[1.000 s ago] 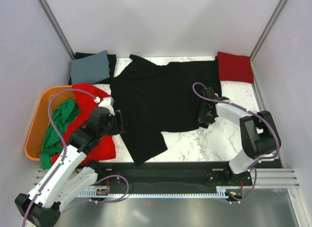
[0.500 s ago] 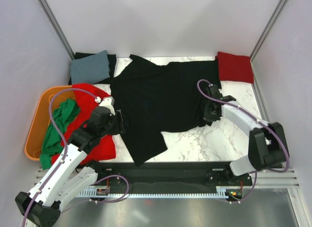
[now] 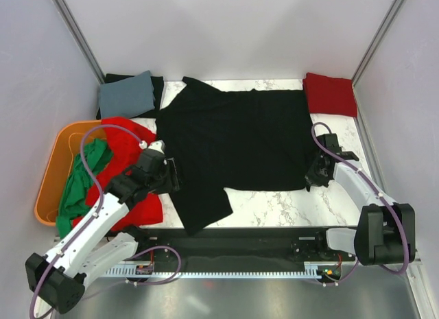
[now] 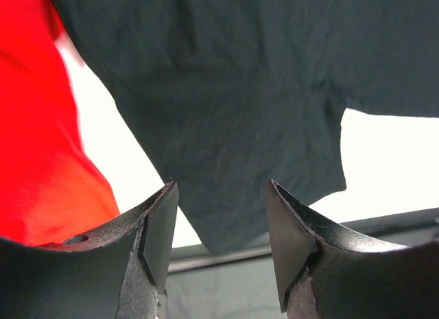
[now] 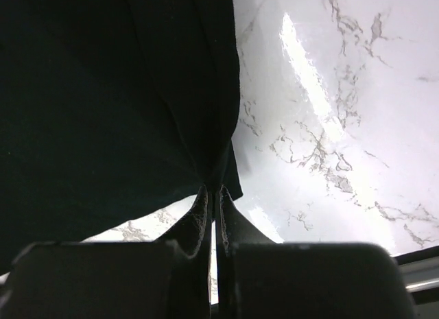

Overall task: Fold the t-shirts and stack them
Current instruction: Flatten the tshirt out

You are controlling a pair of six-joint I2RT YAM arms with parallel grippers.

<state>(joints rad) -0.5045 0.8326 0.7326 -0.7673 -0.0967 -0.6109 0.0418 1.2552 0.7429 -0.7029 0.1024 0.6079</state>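
Observation:
A black t-shirt (image 3: 233,144) lies spread over the middle of the marble table (image 3: 274,206). My right gripper (image 3: 313,179) is shut on its near right hem corner (image 5: 223,175). My left gripper (image 3: 171,176) is open and empty, just above the shirt's left sleeve (image 4: 233,147). A red t-shirt (image 3: 130,171) and a green one (image 3: 82,178) lie heaped over the orange tub. A folded red t-shirt (image 3: 330,94) sits at the back right. A folded grey-blue t-shirt (image 3: 127,92) rests on another black one (image 3: 157,86) at the back left.
An orange plastic tub (image 3: 51,171) stands at the left edge. Grey walls and metal posts close in the sides and back. A black strip (image 3: 226,238) runs along the near table edge, in front of the arm bases.
My right gripper has pulled the black shirt's hem corner to the right and nearer, spreading the shirt flat. My left gripper has shifted slightly nearer.

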